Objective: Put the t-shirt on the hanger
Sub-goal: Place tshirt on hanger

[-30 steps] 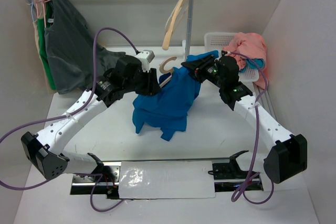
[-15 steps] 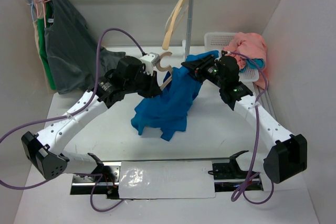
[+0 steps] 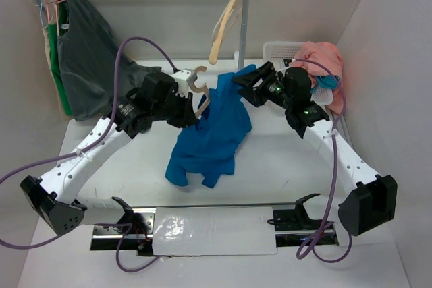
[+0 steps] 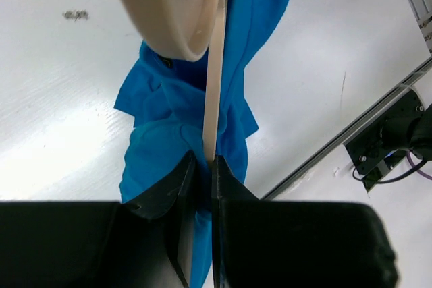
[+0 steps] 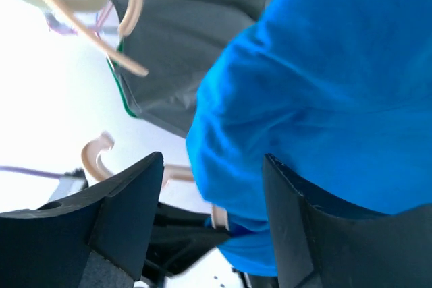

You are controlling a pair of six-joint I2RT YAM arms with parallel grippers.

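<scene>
Here, the brownish-tan hanger (image 3: 198, 80) and the royal-blue t-shirt (image 3: 212, 133) sit between the two arms.
The left gripper (image 4: 204, 163) is pinched tight on the hanger's thin bar (hook uppermost in the top view). The t-shirt drapes down from the hanger, its lower folds bunched on the white table (image 3: 135, 166). The right gripper (image 3: 246, 84) is at the shirt's upper edge, jaws spread wide and pinching nothing, with blue cloth just beyond them. A dark grey shirt (image 3: 88, 65) hangs from the rail at back left; a salmon-pink cloth (image 3: 322, 59) lies in the white basket (image 3: 280, 50) at back right.
</scene>
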